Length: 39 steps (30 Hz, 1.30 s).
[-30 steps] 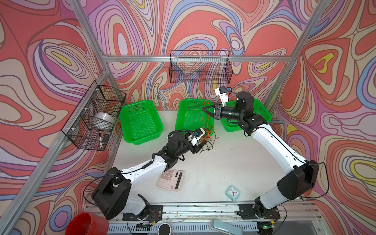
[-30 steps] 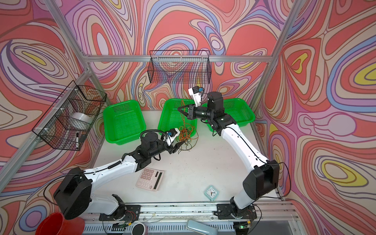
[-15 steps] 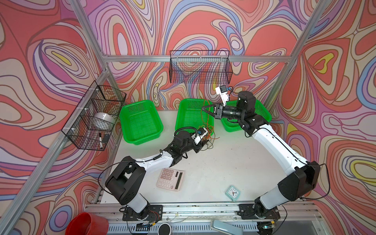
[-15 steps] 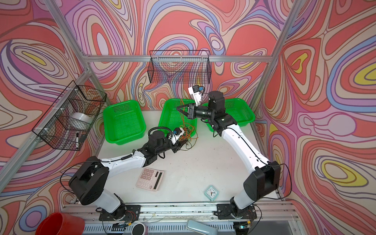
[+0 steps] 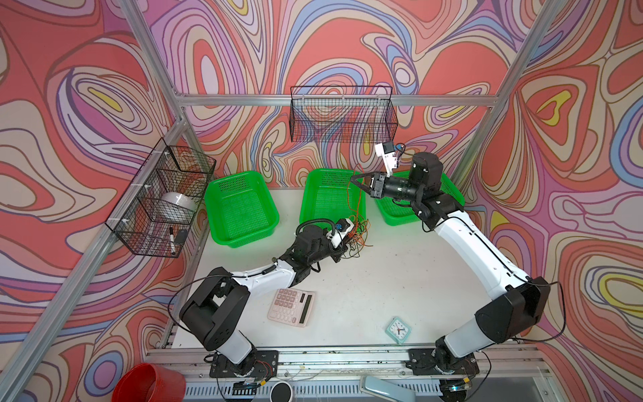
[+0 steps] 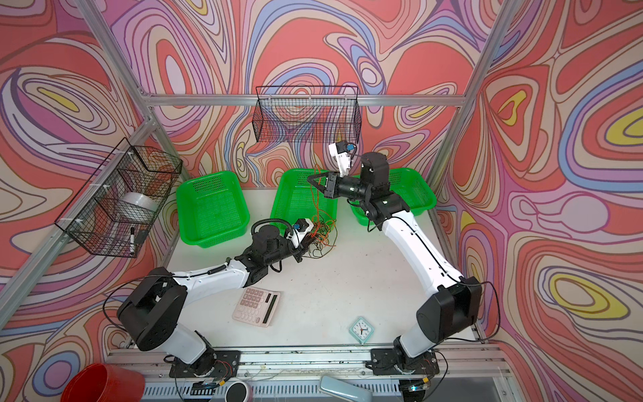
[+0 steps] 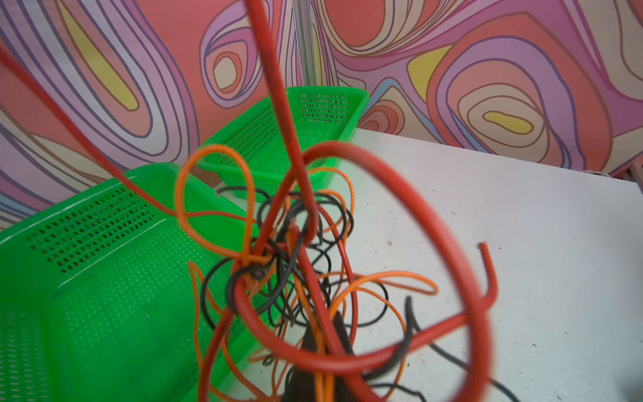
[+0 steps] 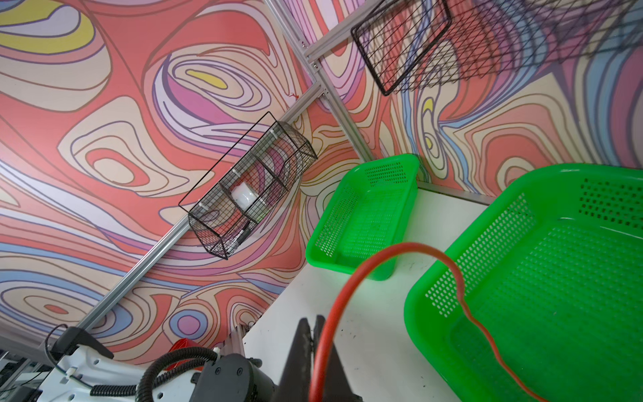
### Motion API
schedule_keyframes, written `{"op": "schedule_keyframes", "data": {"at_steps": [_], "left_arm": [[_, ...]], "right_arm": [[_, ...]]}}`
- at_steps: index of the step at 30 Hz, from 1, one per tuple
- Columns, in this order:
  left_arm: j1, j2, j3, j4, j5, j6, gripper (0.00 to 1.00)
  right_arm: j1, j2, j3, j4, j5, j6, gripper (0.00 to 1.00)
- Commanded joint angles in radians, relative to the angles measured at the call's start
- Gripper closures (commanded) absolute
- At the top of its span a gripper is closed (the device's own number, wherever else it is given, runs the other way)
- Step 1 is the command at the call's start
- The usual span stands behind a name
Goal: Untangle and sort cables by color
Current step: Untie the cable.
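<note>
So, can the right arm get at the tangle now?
Probably not: the right gripper is shut on a red cable above the middle basket, and the left gripper is shut in the tangle.

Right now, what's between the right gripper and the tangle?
A red cable runs from the shut right gripper down to the tangle, crossing the middle basket. Nothing else lies between them. This shows in both top views.

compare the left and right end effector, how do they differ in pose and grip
The left end effector sits low by the table, in the cable tangle; the right end effector is raised by the middle green basket. The left end effector grips mixed-colour strands; the right end effector pinches one red cable. Both are shut.
</note>
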Motion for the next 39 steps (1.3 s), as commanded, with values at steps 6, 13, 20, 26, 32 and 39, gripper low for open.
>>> {"op": "schedule_keyframes", "data": {"at_steps": [6,13,20,26,32,39], "left_arm": [[0.002,-0.019,-0.134,-0.006,0.030,-0.107,1.00],[0.002,0.003,-0.171,-0.044,0.010,-0.136,1.00],[0.002,0.035,-0.163,-0.116,-0.005,-0.132,1.00],[0.002,0.054,-0.173,-0.144,-0.027,-0.134,1.00],[0.002,0.078,-0.176,-0.158,-0.048,-0.136,1.00],[0.001,0.055,-0.181,-0.132,-0.034,-0.126,1.00]], "right_arm": [[-0.100,-0.084,0.136,-0.066,0.069,-0.091,1.00],[-0.169,-0.113,0.197,-0.129,0.093,-0.146,1.00],[-0.257,-0.133,0.261,-0.157,0.087,-0.152,1.00],[-0.334,-0.135,0.324,-0.222,0.105,-0.176,1.00],[-0.374,-0.119,0.372,-0.260,0.100,-0.192,1.00],[-0.377,-0.068,0.401,-0.287,0.032,-0.199,1.00]]}}
